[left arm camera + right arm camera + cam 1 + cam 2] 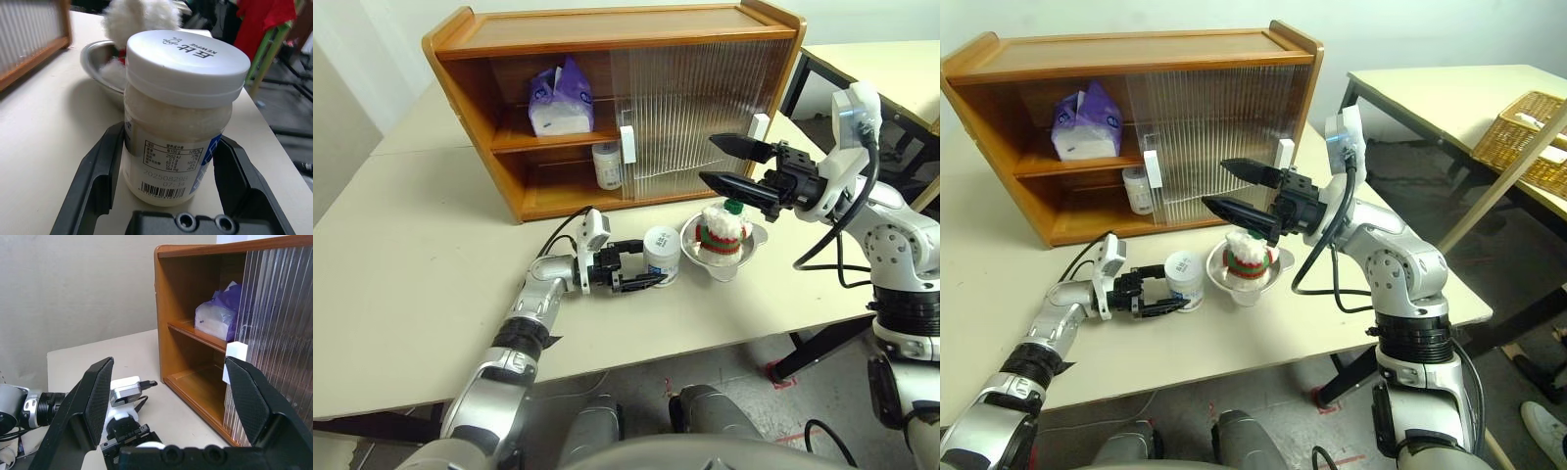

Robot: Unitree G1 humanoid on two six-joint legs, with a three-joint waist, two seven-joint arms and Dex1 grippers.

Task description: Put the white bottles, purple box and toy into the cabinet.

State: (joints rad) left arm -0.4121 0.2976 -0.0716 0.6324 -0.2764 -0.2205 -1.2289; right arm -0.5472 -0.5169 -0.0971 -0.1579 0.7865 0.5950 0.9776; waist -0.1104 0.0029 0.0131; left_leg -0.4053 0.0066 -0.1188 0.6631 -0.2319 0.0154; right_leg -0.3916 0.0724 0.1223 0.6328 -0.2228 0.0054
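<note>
Between black end-effector fingers [93, 181] stands a squat white jar [178, 122].

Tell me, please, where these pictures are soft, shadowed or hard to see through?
Left wrist view: the white bottle is sharp, the toy and bowl behind it soft. Left eye view: the cabinet has ribbed doors that blur the shelves behind; a second bottle stands in shade. Right wrist view: the right gripper fingers loom dark.

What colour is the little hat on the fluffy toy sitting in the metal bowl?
Green, on the toy; it shows best in the left eye view.
</note>
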